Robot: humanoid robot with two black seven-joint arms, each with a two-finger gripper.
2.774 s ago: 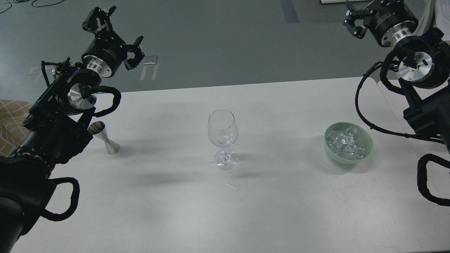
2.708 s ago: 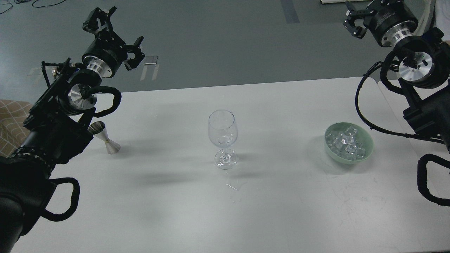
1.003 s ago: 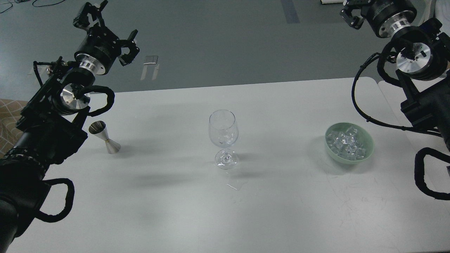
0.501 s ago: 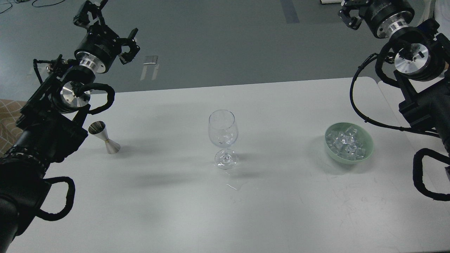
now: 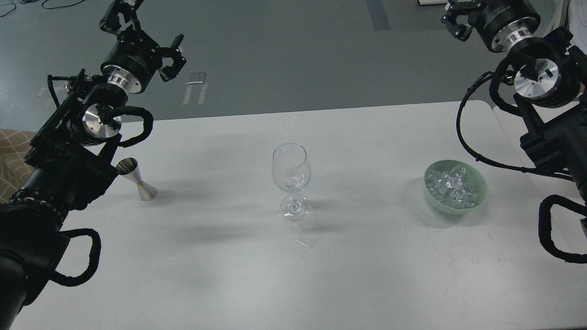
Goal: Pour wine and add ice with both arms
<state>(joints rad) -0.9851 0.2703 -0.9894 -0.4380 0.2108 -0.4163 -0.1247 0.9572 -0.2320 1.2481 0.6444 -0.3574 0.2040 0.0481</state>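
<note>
Both grippers hang high, empty: left gripper (image 5: 144,25) spread wide, right gripper (image 5: 458,18) cut off, width unclear. Nothing started, I judge; ice (image 5: 451,185) sits in the bowl (image 5: 479,195), right of the glass (image 5: 291,174). Next: reach the jigger (image 5: 136,179).

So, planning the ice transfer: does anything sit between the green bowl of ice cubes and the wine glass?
Nothing visible: only bare white table lies between the green bowl of ice cubes and the clear stemmed wine glass.

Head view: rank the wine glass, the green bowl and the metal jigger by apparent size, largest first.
1. Wine glass, the tallest.
2. Green bowl, wider than the glass but low, so these two are close.
3. Metal jigger, clearly the smallest.
</note>
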